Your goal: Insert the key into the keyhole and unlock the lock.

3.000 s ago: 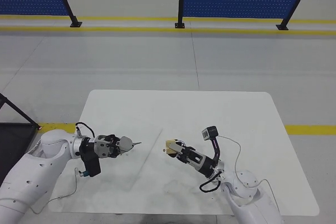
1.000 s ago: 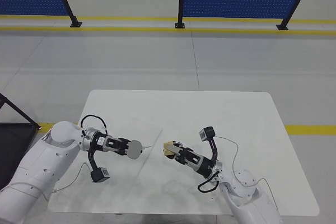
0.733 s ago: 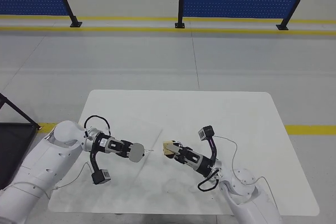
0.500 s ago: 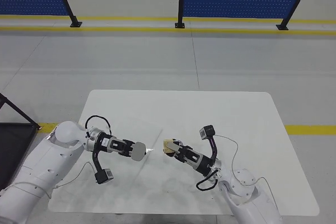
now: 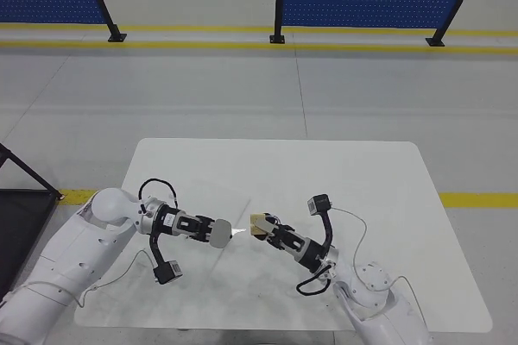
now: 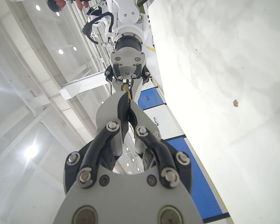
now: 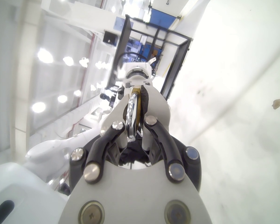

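Our left fingers [image 6: 107, 115] pinch the key [image 6: 128, 93], its tip just beside the lock [image 5: 260, 225], which our right fingers [image 7: 158, 108] clamp above the worktop [image 5: 328, 172].

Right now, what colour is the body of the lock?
The lock is brass yellow, best seen in the top view.

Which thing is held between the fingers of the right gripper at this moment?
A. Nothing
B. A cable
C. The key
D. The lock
D: in the right wrist view the right gripper is closed on the lock, whose shiny shackle and brass body show in its grip; the key is in the left gripper.
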You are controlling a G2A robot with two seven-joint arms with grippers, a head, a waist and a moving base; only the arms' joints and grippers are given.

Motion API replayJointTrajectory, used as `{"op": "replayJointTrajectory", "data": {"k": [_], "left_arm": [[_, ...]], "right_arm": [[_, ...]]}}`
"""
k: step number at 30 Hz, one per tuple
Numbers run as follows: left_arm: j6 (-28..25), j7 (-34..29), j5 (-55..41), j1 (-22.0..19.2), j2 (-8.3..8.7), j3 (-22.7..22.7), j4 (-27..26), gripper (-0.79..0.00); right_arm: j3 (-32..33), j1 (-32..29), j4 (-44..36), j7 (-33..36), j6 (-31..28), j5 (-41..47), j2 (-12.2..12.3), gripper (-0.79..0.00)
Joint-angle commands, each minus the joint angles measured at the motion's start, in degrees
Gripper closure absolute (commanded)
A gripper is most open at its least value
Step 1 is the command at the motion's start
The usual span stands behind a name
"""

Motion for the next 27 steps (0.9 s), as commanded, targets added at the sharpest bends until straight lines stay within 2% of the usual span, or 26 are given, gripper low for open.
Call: {"op": "replayJointTrajectory", "data": {"k": [1, 27], "left_arm": [[0.0, 0.0, 0.0, 0.0, -0.07, 0.0, 0.0, 0.000], [0.2, -1.1, 0.3, 0.3, -0.92, -0.2, 0.3, 0.000]], "right_arm": [[-0.1, 0.1, 0.0, 0.0, 0.0, -0.1, 0.0, 0.000], [-1.0, 1.5, 1.7, -1.7, -1.2, -1.2, 0.5, 0.000]]}}
